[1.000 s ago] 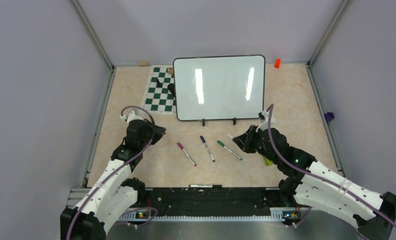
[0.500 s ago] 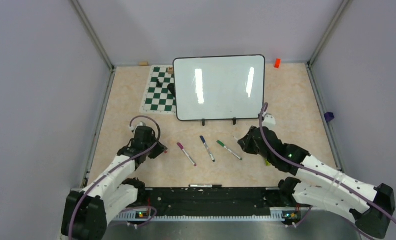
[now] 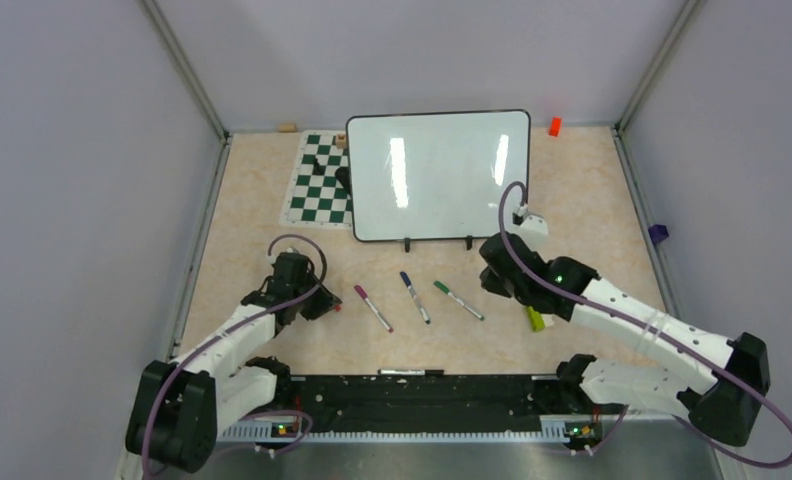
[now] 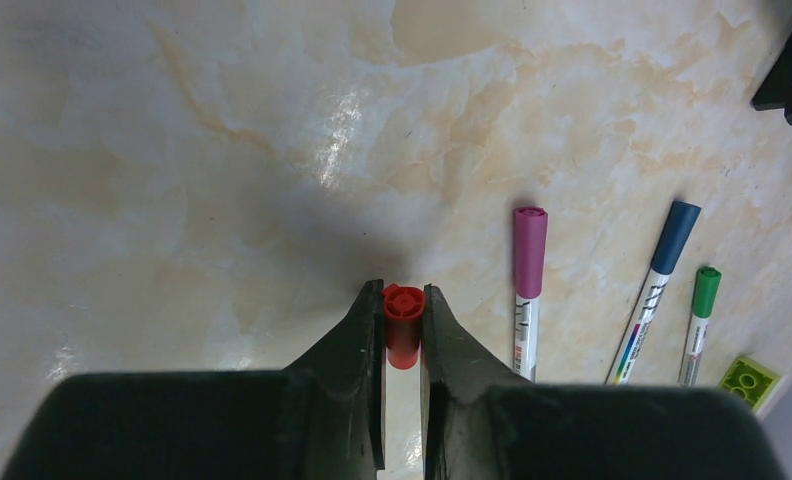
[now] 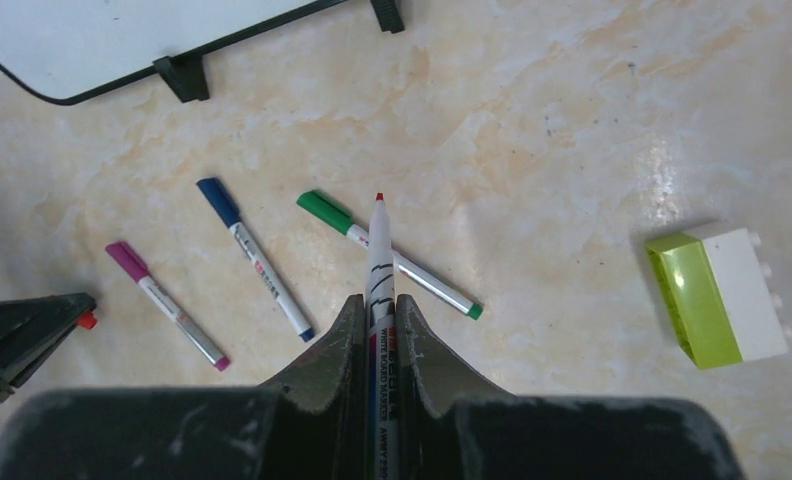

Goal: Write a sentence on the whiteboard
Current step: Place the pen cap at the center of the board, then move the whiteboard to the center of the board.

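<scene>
The whiteboard (image 3: 439, 175) stands propped at the back of the table, its face blank white with only light glare; no sentence shows on it. Its lower edge and feet show in the right wrist view (image 5: 122, 30). My right gripper (image 3: 494, 276) (image 5: 377, 300) is shut on an uncapped red marker (image 5: 378, 250), red tip pointing ahead over the green marker (image 5: 387, 255). My left gripper (image 3: 328, 300) (image 4: 403, 295) hangs low over the table at the left, shut on the small red cap (image 4: 403, 322).
Purple (image 3: 373, 308), blue (image 3: 414, 297) and green (image 3: 458, 300) markers lie in a row before the board. A yellow-green and white block (image 5: 717, 295) lies by the right arm. A green chessboard mat (image 3: 317, 190) with dark pieces lies left of the board. An orange block (image 3: 554, 126) sits back right.
The left gripper has drawn back toward the near edge with the cap. The right wrist has turned, marker still held.
</scene>
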Robot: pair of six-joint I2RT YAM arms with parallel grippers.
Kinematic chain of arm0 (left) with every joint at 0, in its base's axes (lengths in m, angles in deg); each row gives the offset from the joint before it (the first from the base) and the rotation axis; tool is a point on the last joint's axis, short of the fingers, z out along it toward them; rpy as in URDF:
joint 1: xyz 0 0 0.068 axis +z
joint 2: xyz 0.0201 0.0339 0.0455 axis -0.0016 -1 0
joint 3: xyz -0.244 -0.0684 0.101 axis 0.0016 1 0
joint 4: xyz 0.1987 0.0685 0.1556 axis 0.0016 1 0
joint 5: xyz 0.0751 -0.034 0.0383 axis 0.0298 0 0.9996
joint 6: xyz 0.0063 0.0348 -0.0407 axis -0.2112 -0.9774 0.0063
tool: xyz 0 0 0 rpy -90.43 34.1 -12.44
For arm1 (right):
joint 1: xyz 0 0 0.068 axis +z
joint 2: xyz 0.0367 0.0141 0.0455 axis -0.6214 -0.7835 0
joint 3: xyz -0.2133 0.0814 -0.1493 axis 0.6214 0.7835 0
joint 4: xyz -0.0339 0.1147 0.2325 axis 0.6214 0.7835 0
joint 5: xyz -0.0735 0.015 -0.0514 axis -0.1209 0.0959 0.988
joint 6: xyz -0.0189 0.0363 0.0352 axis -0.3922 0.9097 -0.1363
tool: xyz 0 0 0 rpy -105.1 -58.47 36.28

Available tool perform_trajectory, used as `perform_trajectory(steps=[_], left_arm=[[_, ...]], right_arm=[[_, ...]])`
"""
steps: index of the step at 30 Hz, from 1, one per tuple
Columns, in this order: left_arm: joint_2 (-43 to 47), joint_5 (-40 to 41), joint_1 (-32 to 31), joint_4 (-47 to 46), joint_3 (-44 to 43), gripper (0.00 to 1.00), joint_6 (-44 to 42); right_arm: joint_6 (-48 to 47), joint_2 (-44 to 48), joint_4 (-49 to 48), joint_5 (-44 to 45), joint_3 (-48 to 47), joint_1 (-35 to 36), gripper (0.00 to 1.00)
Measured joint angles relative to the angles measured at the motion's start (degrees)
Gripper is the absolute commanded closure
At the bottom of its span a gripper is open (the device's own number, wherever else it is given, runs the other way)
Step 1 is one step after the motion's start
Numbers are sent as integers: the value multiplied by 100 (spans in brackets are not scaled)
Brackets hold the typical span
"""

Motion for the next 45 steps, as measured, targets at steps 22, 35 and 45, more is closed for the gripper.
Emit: perform_trajectory(steps=[22, 35, 45], left_arm=[[212, 293, 0, 409, -107, 56, -184], [1303, 127, 0, 1104, -365, 48, -374], [2205, -39, 0, 1561, -531, 48, -581]], right_arm=[[-540, 651, -72, -59, 199, 0, 100], [-1128, 42, 496, -839, 92, -153, 100], [-824, -155, 957, -1073, -223, -544, 100]])
